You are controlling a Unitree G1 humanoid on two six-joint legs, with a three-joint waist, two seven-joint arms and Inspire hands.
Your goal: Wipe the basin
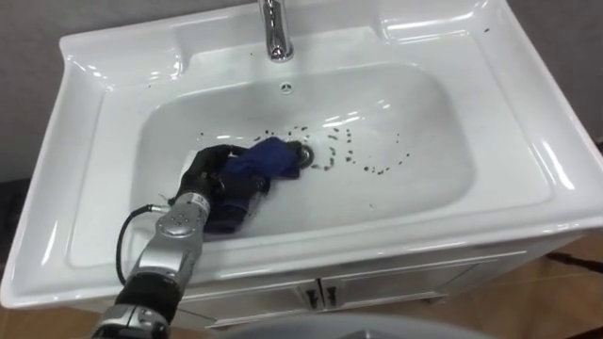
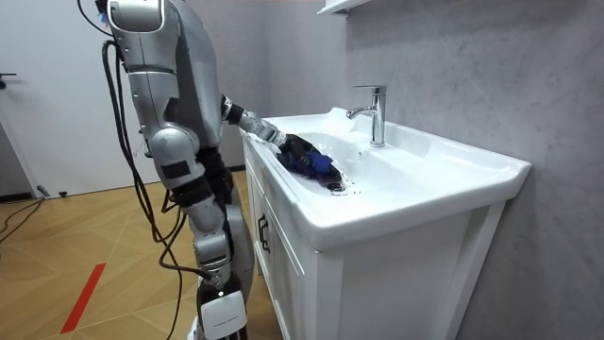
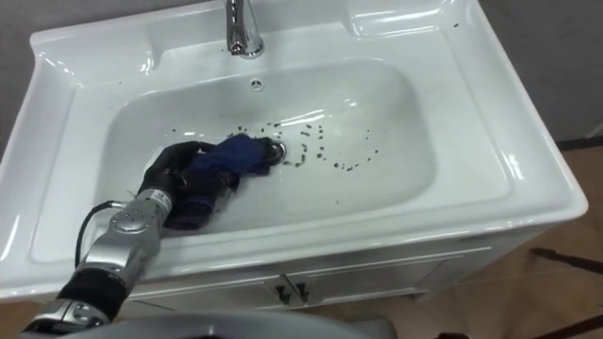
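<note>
White basin (image 1: pixel 490 141), with a chrome faucet (image 1: pixel 273 33) at its far rim and dark specks (image 1: pixel 350 151) scattered over the bowl right of the drain (image 1: pixel 303 153). Blue cloth (image 1: pixel 268 160), bunched, lies on the bowl's floor left of centre, its right end touching the drain. Left hand (image 1: pixel 209 171), black, reaches in from the near left, fingers curled round the cloth's left part.

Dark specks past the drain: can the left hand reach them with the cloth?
Probably yes: the left hand holds the blue cloth beside the drain, the specks lie just beyond it, and nothing stands between them in the basin.
</note>
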